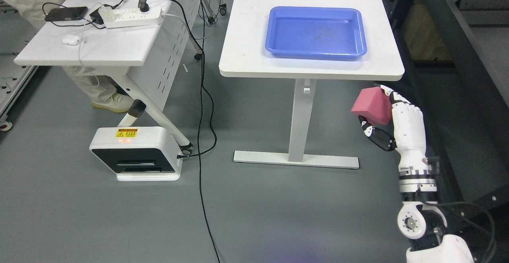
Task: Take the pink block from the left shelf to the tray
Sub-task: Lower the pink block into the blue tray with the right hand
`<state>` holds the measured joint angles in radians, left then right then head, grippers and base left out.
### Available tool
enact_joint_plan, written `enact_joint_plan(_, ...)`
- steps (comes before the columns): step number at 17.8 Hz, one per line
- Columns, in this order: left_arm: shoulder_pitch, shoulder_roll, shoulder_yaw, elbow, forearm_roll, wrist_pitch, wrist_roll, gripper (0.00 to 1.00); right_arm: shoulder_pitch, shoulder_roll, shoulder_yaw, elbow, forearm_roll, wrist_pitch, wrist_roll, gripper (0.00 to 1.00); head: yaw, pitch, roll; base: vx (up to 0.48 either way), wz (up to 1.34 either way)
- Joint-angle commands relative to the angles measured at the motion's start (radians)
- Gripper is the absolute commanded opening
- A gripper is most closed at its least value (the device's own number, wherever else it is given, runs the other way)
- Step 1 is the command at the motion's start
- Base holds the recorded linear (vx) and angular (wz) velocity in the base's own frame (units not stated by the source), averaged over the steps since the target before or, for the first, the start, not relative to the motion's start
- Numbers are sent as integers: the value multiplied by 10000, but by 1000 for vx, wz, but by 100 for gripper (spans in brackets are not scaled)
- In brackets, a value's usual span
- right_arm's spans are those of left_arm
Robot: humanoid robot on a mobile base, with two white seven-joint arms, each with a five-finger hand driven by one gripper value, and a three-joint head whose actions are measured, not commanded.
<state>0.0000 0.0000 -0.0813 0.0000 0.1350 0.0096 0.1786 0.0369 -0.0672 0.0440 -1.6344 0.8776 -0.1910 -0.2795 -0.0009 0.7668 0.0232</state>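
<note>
- My right hand (399, 122) comes up from the lower right corner, its white and black arm rising from the bottom edge
- Its fingers (397, 98) are curled around the pink block (372, 105), with the dark thumb pressed against the block's underside and the white fingers wrapped over its right side
- I see the pink block held in the air, tilted, off the front right corner of the white desk (254, 62) and lower in the picture than the desk edge, with grey floor behind it
- The blue tray (316, 52) sits on that desk, toward its right half, and I can see only its bare blue bottom
- The block is well apart from the tray, below and to the right of it
- On my left stands a second white desk (119, 52) carrying a white power strip (131, 16), a black phone (65, 13) and a small white earbud case (70, 39)
- A black cable (203, 136) runs from that desk down across the floor to the bottom edge
- A white box with a yellow warning label (135, 153) stands on the floor by that desk's leg
- A person's trouser leg and pale shoe (113, 102) show beneath the left desk
- Dark shelving (469, 48) fills the right edge
</note>
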Motion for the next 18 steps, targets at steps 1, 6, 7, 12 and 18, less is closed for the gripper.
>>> enact_joint_plan(1, -291, 175, 0, -175, 0, -4, 8, 100, 60, -3, 281, 7, 14, -85, 34, 4, 0, 0, 0, 331, -16)
enact_joint_plan(6, -306, 175, 0, -175, 0, -4, 8, 100, -78, -50, 326, 7, -1, -772, 34, 4, 0, 0, 0, 334, -1)
enact_joint_plan(7, -291, 175, 0, -175, 0, -4, 8, 100, -93, -34, 387, 7, -1, -957, 34, 4, 0, 0, 0, 359, -7)
enact_joint_plan(12, -291, 175, 0, -175, 0, -4, 8, 100, -216, -34, 587, 7, 14, -1021, 1105, 4, 0, 0, 0, 350, -6)
enact_joint_plan(18, -291, 175, 0, -175, 0, -4, 8, 100, -201, -34, 618, 7, 44, -959, 2224, 4, 0, 0, 0, 328, -25)
